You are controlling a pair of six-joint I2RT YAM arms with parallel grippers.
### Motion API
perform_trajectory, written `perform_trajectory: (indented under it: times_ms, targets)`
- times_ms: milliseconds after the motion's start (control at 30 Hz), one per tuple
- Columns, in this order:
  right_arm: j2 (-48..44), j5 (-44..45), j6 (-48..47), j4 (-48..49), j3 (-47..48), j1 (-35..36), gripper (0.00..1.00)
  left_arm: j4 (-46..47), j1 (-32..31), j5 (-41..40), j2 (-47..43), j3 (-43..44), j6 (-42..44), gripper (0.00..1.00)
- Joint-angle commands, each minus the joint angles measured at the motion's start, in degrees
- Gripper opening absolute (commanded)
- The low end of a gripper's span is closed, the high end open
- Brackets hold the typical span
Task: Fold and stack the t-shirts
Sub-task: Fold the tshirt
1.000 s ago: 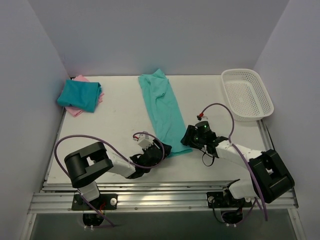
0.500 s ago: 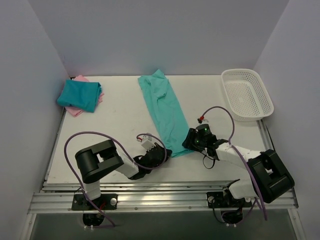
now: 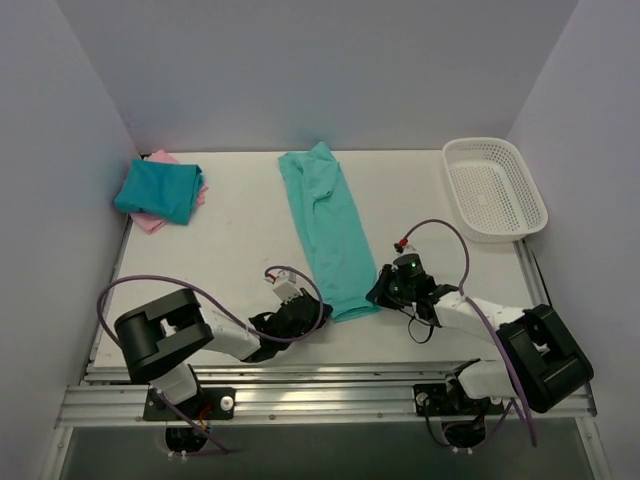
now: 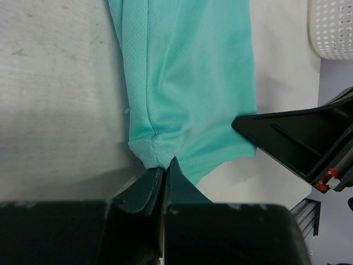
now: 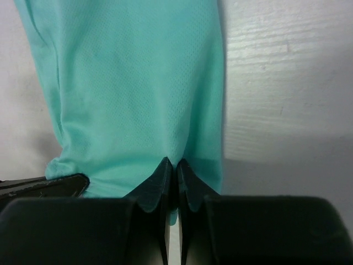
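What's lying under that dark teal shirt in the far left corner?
A pink shirt lies under the folded dark teal shirt. Only its edges peek out around the teal one. The rest is covered, so how it is folded cannot be seen.

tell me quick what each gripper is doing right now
left gripper: closed, fingers pinching the near hem of the light teal-green t-shirt
right gripper: closed, fingers pinching the same hem
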Motion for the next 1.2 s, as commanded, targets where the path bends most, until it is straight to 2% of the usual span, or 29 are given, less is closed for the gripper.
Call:
perform_trajectory:
  times_ms: [0,100,133,167,200,233,267,400,567,767,833,933,1033,1067,1167]
  targets:
    - [-3.7,1.0,0.5,0.1,-1.2,-0.4,0.0,-11.1,0.4,-2.5,-6.7,-3.8,3.0,0.02]
    - [-4.7,0.6,1.2,0.3,-1.6,-0.2,0.0,-17.6,0.4,-4.6,-15.0,-5.2,3.8,0.02]
    - [-4.7,0.4,1.2,0.2,-1.4,0.0,0.08,-19.1,0.3,-5.0,-16.8,-5.4,4.0,0.02]
    - [-4.8,0.4,1.4,-0.2,-1.3,0.5,0.26,-21.1,0.1,-5.5,-18.6,-5.6,4.1,0.02]
    - [-5.3,0.6,1.5,-0.6,-1.2,0.8,0.75,-24.7,-0.1,-6.7,-22.2,-5.9,4.2,0.02]
    - [-5.6,0.8,1.6,-0.9,-1.2,1.2,0.96,-26.8,-0.1,-7.3,-24.1,-6.3,4.1,0.02]
    - [-6.2,1.1,1.8,-1.6,-1.3,1.9,1.0,-29.1,-0.5,-7.9,-26.2,-6.6,3.9,0.02]
    - [-11.3,2.3,3.7,-3.1,-2.7,3.9,1.0,-36.7,-1.0,-9.6,-36.2,-8.6,3.3,0.02]
    - [-15.0,4.9,7.6,-3.6,-4.4,8.7,0.99,-40.4,-1.5,-9.9,-40.1,-11.1,1.8,0.02]
    - [-17.3,7.6,15.3,-0.4,-7.0,19.3,0.92,-34.0,-2.4,-9.7,-33.5,-11.3,1.1,0.02]
    - [-17.5,12.0,17.1,-0.9,-7.7,24.2,0.91,-31.0,-2.6,-9.5,-28.9,-10.0,1.1,0.02]
    - [-17.5,15.1,19.9,0.4,-9.8,26.6,0.87,-27.3,-3.0,-9.0,-24.3,-8.7,1.1,0.02]
    - [-16.0,15.1,21.1,3.6,-11.6,26.9,0.72,-24.5,-3.2,-8.7,-21.5,-7.5,1.5,0.02]
    - [-14.9,15.1,21.5,4.4,-11.9,27.1,0.59,-24.2,-3.2,-8.7,-20.5,-7.0,1.9,0.02]
    - [-12.6,15.1,21.6,6.4,-11.7,27.4,0.48,-24.4,-3.3,-8.5,-19.8,-5.7,2.3,0.02]
